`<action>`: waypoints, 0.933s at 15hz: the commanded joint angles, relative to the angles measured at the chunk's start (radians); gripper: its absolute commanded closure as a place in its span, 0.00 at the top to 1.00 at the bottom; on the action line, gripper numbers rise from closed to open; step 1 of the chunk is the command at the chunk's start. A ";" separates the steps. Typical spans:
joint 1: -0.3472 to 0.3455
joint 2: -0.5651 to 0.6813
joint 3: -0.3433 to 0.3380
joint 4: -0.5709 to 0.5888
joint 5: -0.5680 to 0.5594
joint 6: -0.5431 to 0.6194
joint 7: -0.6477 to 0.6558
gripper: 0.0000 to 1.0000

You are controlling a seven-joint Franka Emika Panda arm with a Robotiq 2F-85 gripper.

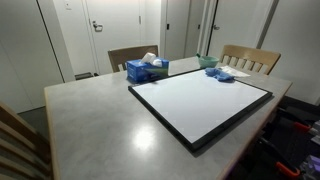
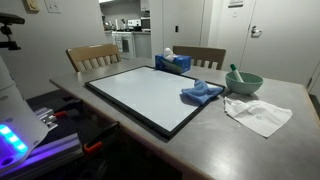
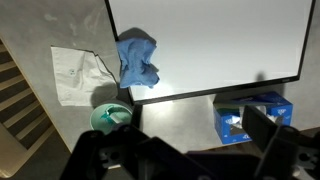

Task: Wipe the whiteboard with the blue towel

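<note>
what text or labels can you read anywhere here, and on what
None can be read.
Tissue box: any print is too blurred to read.
Sign high up at the back: too small to read.
Whiteboard: blank, no writing.

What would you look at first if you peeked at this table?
The big whiteboard lying flat in the middle of the grey table catches the eye first. Next is the crumpled blue towel lying over one edge of the board, with a green bowl and a white cloth on the table close by. A blue tissue box sits just beyond another edge.
</note>
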 commanded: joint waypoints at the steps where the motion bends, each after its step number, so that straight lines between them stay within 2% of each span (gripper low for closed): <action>1: -0.014 0.002 0.011 0.003 0.005 -0.003 -0.004 1.00; 9: -0.010 0.020 0.005 0.003 0.010 0.024 -0.029 1.00; 14: -0.004 0.086 -0.004 0.015 -0.003 0.091 -0.131 1.00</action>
